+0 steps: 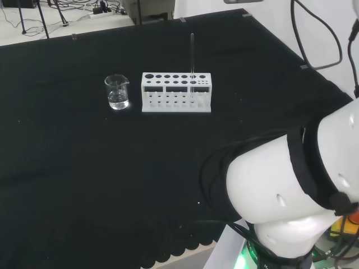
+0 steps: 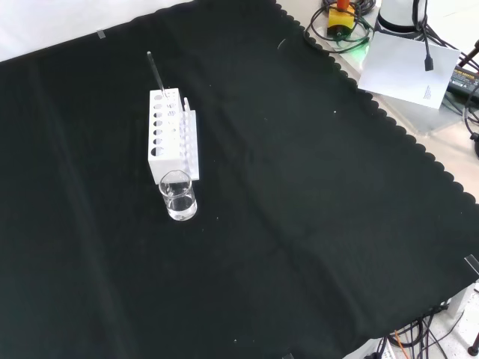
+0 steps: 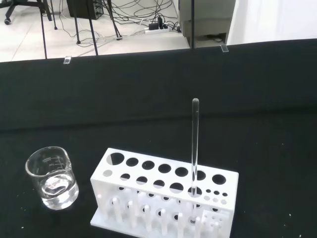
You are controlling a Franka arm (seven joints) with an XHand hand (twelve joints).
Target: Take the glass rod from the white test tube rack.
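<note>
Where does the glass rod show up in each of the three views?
Head view: glass rod stands upright in a hole near the right end of the white rack.
Front view: rod rises from the rack's far end, leaning toward upper left.
Wrist view: rod stands upright toward one end of the rack.
Shared landmark: the beaker beside the rack's opposite end.

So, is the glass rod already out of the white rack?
No: in the wrist view the glass rod stands upright in a hole of the white test tube rack, beside the beaker.
</note>
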